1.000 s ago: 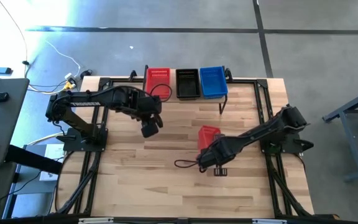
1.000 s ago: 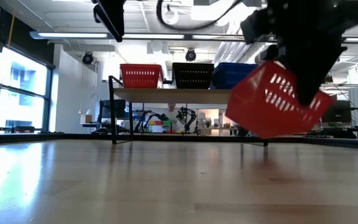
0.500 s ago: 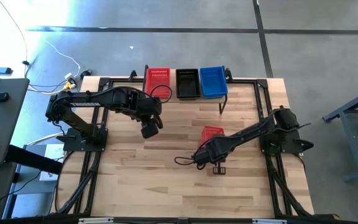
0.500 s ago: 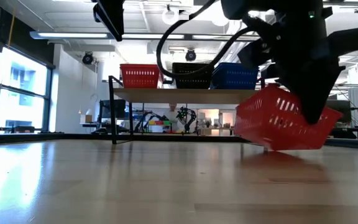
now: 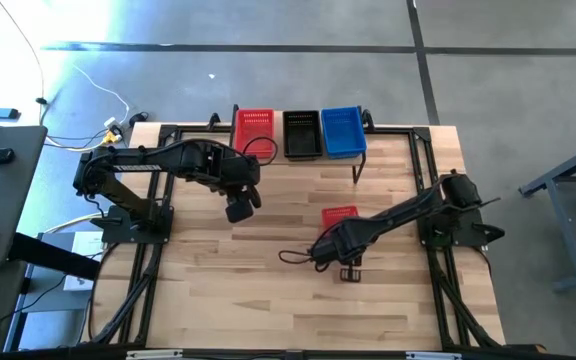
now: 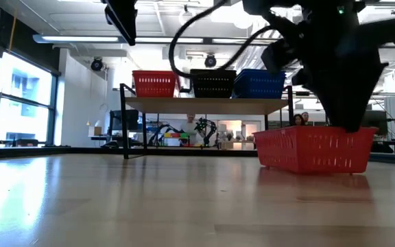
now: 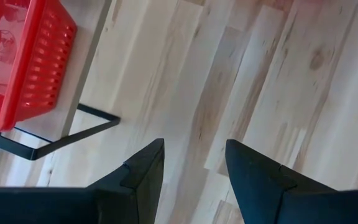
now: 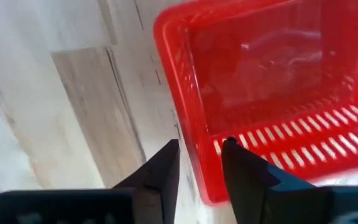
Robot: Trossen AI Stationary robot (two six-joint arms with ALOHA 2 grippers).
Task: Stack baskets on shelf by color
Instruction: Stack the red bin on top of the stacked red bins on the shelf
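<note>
Wooden tabletop [image 5: 218, 290] carries a red basket [image 5: 340, 216] standing flat, its wall between the right gripper's [image 8: 199, 163] narrowly parted fingers. Left gripper [image 7: 193, 163] hangs open and empty near the shelf [image 6: 204, 105], which bears red, black and blue baskets.

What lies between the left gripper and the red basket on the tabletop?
Only bare tabletop. The high view shows nothing between the left gripper, open above the wood, and the red basket, whose rim the right gripper straddles.

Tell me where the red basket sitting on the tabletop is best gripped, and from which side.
Grip the thin rim wall of the red basket from above, one finger inside and one outside. It sits upright and level on the table with its open top up, so the walls are reachable. The right pincer already straddles one wall this way.
</note>
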